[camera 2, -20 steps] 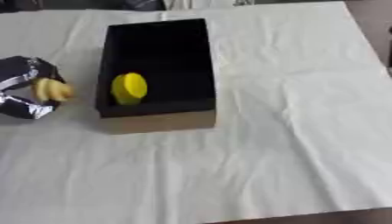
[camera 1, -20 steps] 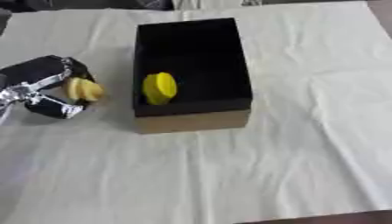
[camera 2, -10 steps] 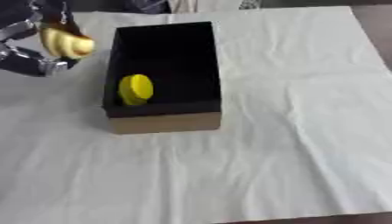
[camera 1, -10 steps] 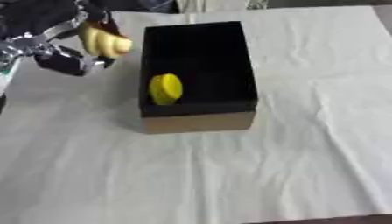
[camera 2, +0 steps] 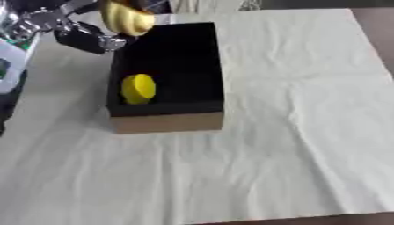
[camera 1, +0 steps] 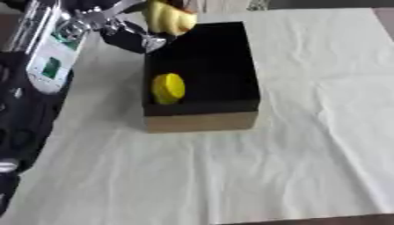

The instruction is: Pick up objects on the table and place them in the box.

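Note:
A black-lined cardboard box [camera 1: 248,66] stands on the white cloth, left of centre. A round yellow object [camera 1: 168,88] lies inside it against the left wall, near the front. My left hand [camera 1: 123,27] is raised over the box's far left corner, fingers curled round a pale yellow lumpy object [camera 1: 169,16] that hangs just above the box's rim. The left arm [camera 1: 46,52] runs down the left side of the left eye view. My right hand shows in no view.
The white cloth [camera 1: 308,132] covers the table, wrinkled, with bare cloth right of the box and in front of it. The table's dark edge [camera 2: 308,219] shows along the bottom and at the far right corner.
My left hand has lifted the pale yellow object from the cloth at the left and carried it up and rightward to the box's far left corner. The camera has also shifted.

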Robot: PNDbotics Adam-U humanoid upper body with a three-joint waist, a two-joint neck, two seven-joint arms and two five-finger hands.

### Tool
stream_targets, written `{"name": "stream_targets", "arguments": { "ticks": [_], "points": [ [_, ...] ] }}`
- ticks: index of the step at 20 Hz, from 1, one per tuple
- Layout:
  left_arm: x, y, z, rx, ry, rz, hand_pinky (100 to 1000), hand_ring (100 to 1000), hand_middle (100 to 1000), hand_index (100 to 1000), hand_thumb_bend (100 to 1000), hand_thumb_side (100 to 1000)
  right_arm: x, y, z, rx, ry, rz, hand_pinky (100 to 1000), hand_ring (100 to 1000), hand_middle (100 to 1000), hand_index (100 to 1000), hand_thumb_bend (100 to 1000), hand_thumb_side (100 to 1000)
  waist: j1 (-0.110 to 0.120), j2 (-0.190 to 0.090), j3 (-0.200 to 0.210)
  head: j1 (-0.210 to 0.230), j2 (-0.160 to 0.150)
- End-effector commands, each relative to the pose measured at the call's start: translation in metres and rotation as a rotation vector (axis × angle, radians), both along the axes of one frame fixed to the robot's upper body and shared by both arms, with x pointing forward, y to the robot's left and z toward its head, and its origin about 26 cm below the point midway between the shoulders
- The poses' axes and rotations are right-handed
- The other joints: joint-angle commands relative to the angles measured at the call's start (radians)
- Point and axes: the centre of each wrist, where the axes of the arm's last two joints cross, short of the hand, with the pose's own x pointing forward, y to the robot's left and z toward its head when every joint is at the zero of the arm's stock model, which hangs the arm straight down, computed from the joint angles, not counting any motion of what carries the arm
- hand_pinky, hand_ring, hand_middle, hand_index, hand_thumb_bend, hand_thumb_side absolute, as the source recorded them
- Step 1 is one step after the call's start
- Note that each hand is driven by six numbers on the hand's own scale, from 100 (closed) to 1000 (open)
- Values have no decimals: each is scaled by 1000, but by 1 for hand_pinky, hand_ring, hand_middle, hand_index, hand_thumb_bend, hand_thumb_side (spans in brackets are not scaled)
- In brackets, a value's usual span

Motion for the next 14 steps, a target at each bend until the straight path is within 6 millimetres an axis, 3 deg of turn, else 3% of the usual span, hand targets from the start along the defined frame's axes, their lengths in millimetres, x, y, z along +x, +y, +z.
{"name": "stream_targets", "arguments": {
  "ticks": [1,6,9,11,12,14],
  "points": [
    [6,-7,1,-17,7,-1,676,632,514,642,172,100,-2,4,14,-33,-19,26,946,898,524,824,100,100,-5,-21,-13,16,-8],
    [17,-15,-18,8,72,16,695,665,555,686,234,100,-1,6,15,-26,-11,41,948,900,523,824,100,100,-3,-16,-34,25,-11],
    [24,-13,-28,38,110,66,891,907,851,956,316,100,0,6,15,-25,-6,43,950,901,523,824,100,100,-1,-16,-37,25,-11],
    [26,-12,-32,76,121,90,902,919,863,966,325,100,0,7,16,-24,-3,43,950,901,523,824,100,100,0,-16,-38,25,-12],
    [26,-11,-32,91,118,101,1000,1000,941,1000,458,266,0,7,16,-23,-2,43,950,901,522,824,100,100,0,-17,-37,25,-12],
    [26,-10,-31,114,101,129,1000,1000,963,1000,471,396,0,7,16,-23,2,43,950,901,522,824,100,100,0,-17,-37,24,-12]
  ]
}}
